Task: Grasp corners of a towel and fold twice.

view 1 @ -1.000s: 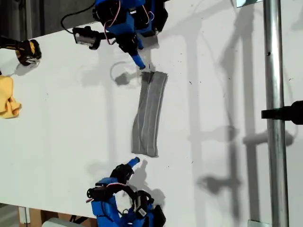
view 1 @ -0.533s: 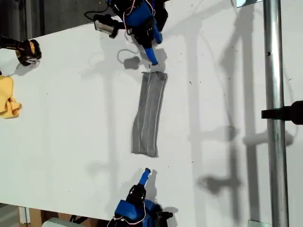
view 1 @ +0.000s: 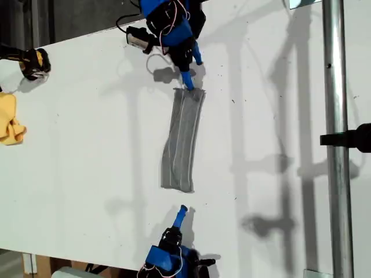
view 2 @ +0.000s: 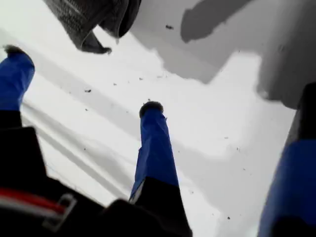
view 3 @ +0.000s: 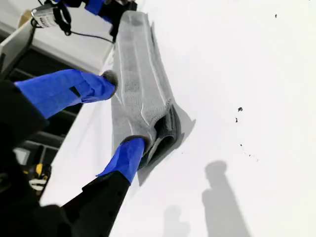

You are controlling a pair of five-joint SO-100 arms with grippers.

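My second gripper [view 1: 189,86] lower, at towel [view 1: 182,141].

At the exterior view's left edge we see a crumpled yellow cloth [view 1: 10,120] on the white table [view 1: 87,145], a black-and-yellow object [view 1: 32,62] above it, and a metal pole [view 1: 336,139] at right.

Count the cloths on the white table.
2. The grey striped towel lies as a narrow strip in the middle of the table; a small yellow cloth sits at the exterior view's left edge, partly cropped. None seems hidden.

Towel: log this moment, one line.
grey striped cloth towel: narrow strip | my first claw: open, one end | my second claw: open, other end
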